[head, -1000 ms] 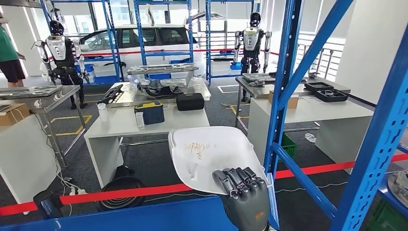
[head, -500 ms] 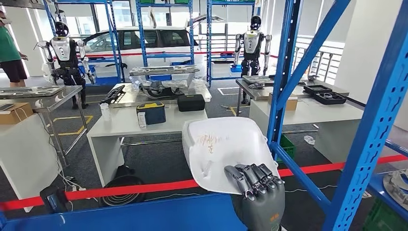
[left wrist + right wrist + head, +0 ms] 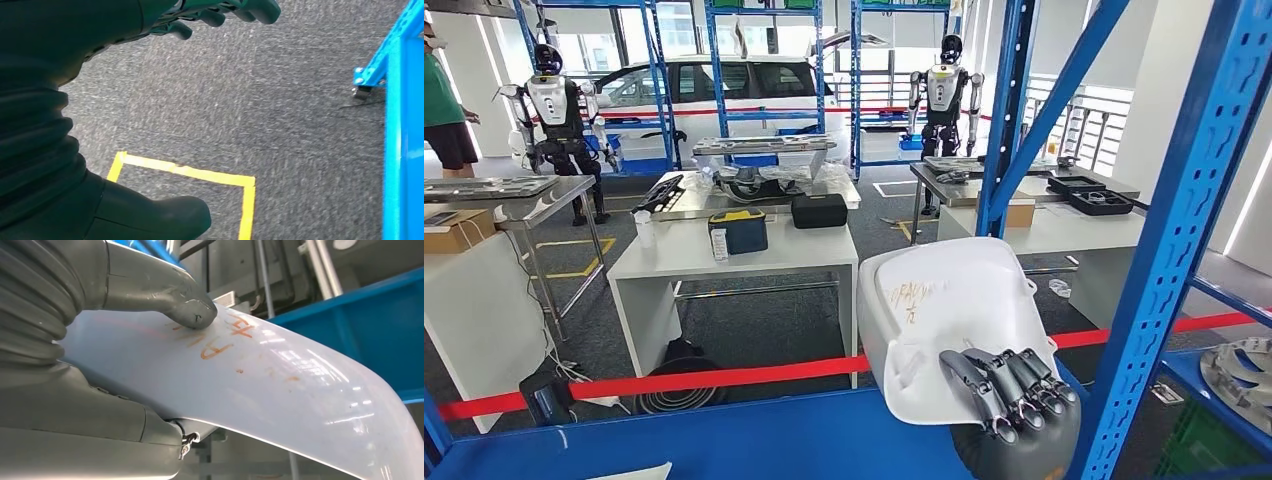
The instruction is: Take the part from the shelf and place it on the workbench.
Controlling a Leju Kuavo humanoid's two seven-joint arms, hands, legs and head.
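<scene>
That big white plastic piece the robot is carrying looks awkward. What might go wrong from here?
1. The right hand holds the large glossy white plastic part by its lower edge alone, thumb pressed on the smooth face; it might slip or tip.
2. Blue steel shelf uprights stand close beside the part, so its edge may knock one while moving.
3. The left hand hangs over the floor, lending no support.
</scene>
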